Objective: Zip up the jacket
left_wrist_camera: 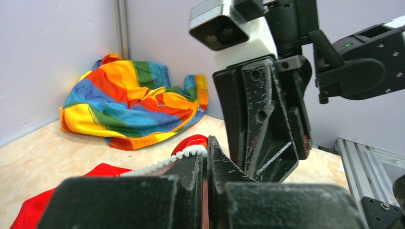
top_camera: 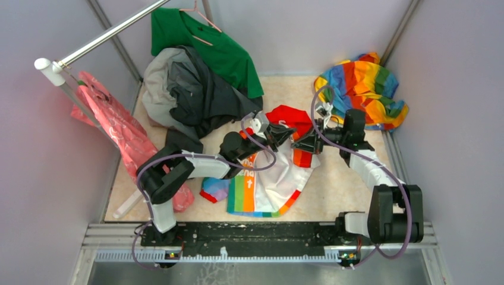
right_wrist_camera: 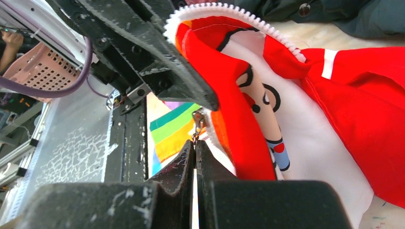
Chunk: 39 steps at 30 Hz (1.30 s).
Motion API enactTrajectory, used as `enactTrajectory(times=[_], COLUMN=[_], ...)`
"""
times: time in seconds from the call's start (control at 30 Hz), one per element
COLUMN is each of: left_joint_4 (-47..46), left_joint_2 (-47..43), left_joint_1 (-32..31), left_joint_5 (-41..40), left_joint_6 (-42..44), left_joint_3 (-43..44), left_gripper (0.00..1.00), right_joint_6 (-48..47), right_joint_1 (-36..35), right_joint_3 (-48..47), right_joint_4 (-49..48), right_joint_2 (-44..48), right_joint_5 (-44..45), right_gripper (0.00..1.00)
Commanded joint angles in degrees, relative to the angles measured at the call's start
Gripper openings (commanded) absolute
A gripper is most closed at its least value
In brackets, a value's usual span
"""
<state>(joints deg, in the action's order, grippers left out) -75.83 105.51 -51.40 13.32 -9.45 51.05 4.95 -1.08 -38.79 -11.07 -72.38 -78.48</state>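
The small white jacket [top_camera: 270, 181] lies in the middle of the table, with rainbow panels at the front and its red hood [top_camera: 289, 114] at the back. My left gripper [top_camera: 285, 135] is shut on the jacket's red zipper strip. In the left wrist view the white zipper teeth [left_wrist_camera: 162, 165] run up to its closed tips [left_wrist_camera: 207, 145]. My right gripper [top_camera: 304, 142] faces it closely. In the right wrist view it is shut [right_wrist_camera: 195, 144] on the small metal zipper pull [right_wrist_camera: 197, 125]. The toothed edge [right_wrist_camera: 239, 14] arches above, held by the left gripper's fingers [right_wrist_camera: 157, 62].
An all-rainbow cloth [top_camera: 364, 89] lies at the back right corner. A dark grey garment [top_camera: 199, 98] and a green shirt [top_camera: 208, 47] on a hanger are piled at the back left. A pink bag [top_camera: 113, 127] hangs by the metal rail [top_camera: 107, 35].
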Motion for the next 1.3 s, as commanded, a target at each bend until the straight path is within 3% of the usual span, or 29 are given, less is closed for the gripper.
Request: enactTrajectory(times=[0.0, 0.13, 0.5, 0.57, 0.77, 0.87, 1.0, 1.27], left_joint_4=[-3.81, -3.18, -4.33, -4.32, -3.75, -3.65, -3.69, -11.19], left_joint_2=[0.03, 0.93, 1.21, 0.70, -0.41, -0.78, -1.00, -1.32], left_joint_1=[-0.10, -0.11, -0.12, -0.04, 0.84, 1.09, 1.85, 7.36], left_joint_5=[5.04, 5.27, 3.13, 1.25, -2.28, -3.00, -3.01, 2.40], left_joint_6=[-1.03, 1.88, 8.68, 10.71, 12.85, 13.34, 11.75, -3.10], left_joint_3=[1.24, 1.02, -0.94, -1.70, -2.99, -3.47, -3.74, -6.05], left_gripper=[0.00, 0.00, 0.00, 0.00, 0.00, 0.00, 0.00, 0.00], right_joint_6=[0.99, 8.01, 11.57, 9.99, -6.40, -7.14, -7.47, -9.97], right_joint_1=[-1.04, -1.03, -1.00, -0.94, -0.65, -0.26, -0.03, -0.06], right_joint_3=[-1.51, -0.62, -0.24, -0.55, -4.62, -4.48, -3.98, -3.24], right_joint_4=[-1.67, -9.79, -13.69, -12.01, 7.16, 7.82, 7.86, 10.39], right_joint_2=[-0.62, 0.27, 1.64, 2.33, 2.49, 2.67, 3.02, 3.24], right_joint_5=[-0.37, -4.08, -8.12, -9.11, -11.44, -11.67, -11.56, -7.59], right_gripper=[0.00, 0.00, 0.00, 0.00, 0.00, 0.00, 0.00, 0.00])
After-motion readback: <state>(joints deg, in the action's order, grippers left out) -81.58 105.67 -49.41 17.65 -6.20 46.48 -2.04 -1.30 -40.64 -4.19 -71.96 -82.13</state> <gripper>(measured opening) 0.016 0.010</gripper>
